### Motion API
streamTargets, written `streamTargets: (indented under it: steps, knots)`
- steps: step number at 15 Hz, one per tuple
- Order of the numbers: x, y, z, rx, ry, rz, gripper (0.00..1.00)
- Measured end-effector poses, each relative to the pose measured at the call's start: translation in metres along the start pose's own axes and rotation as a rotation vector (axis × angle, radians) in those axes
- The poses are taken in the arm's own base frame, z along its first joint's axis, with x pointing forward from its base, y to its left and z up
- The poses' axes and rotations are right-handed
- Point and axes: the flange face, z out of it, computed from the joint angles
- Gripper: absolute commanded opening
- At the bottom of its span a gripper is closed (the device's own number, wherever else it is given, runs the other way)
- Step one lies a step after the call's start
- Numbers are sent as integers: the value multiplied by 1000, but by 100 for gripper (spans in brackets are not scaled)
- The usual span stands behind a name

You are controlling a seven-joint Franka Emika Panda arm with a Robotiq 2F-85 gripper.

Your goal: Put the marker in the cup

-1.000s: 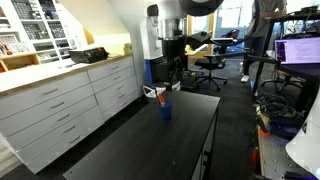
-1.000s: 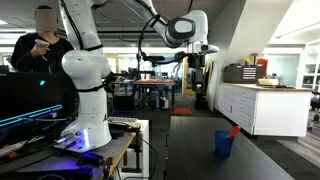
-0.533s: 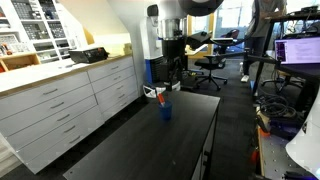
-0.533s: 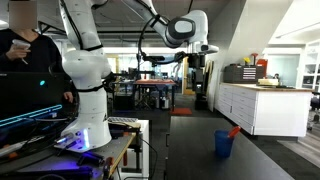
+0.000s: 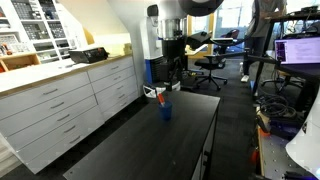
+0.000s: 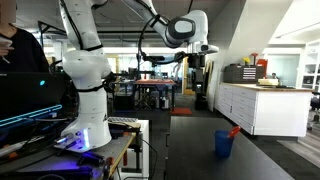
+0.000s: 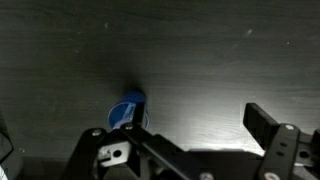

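Observation:
The small blue cup stands on the dark table in both exterior views. The red-orange marker leans out of the cup's mouth, its upper end sticking up to one side; it also shows in an exterior view. My gripper hangs well above and behind the cup, open and empty. In the wrist view the cup lies below, left of the open jaws. I cannot make out the marker there.
White drawer cabinets run along one side of the dark table. A second white robot arm on a stand, a person and office chairs are nearby.
The arm, cup and marker have not moved. Only the person at the edge of an exterior view has shifted.

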Motion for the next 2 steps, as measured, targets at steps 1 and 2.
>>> streamTargets:
  steps: [1, 2]
  knots:
    - [0, 0, 0, 0, 0, 0, 100]
    - [0, 0, 0, 0, 0, 0, 100]
